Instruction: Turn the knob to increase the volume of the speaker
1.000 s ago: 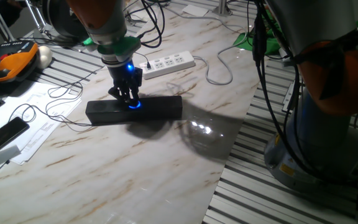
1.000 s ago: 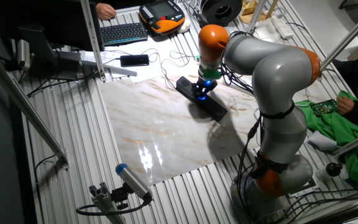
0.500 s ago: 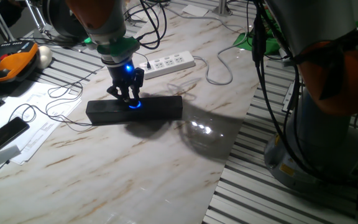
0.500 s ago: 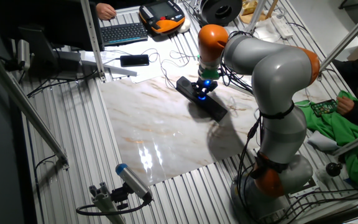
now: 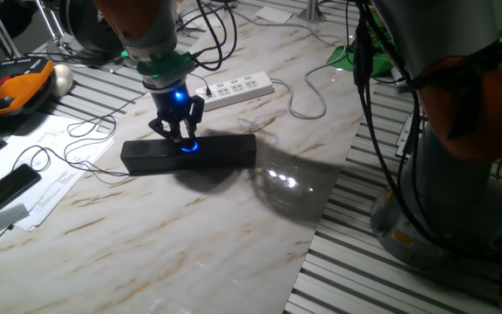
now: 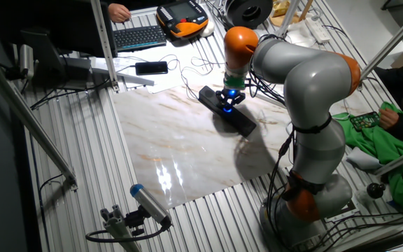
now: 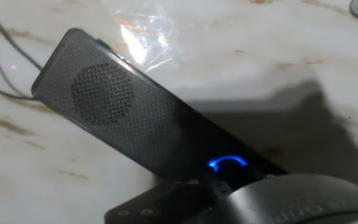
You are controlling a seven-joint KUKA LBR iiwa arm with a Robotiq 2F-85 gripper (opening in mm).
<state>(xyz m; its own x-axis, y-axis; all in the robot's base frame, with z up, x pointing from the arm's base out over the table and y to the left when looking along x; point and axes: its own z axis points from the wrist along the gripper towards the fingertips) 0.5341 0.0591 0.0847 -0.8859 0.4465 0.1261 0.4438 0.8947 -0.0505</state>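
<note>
The speaker (image 5: 220,150) is a long, low black bar lying on the marble table (image 5: 199,235); it also shows in the other fixed view (image 6: 241,122). Its knob (image 5: 187,146) glows blue at the middle of the bar. My gripper (image 5: 184,139) comes straight down onto it, fingers shut on the knob's two sides. From the other side, my gripper (image 6: 227,103) covers most of the knob (image 6: 226,108). In the hand view the speaker (image 7: 117,115) runs diagonally, the knob (image 7: 227,163) shows as a partial blue arc, and a dark finger (image 7: 160,202) fills the bottom edge.
A white power strip (image 5: 236,88) lies just behind the speaker, with cables looping around it. A black phone (image 5: 5,189) and papers sit at the left, an orange pendant (image 5: 20,87) further back. The table's right edge drops onto metal slats (image 5: 382,262).
My gripper has twisted a little about its vertical axis while staying on the knob. The speaker has not moved.
</note>
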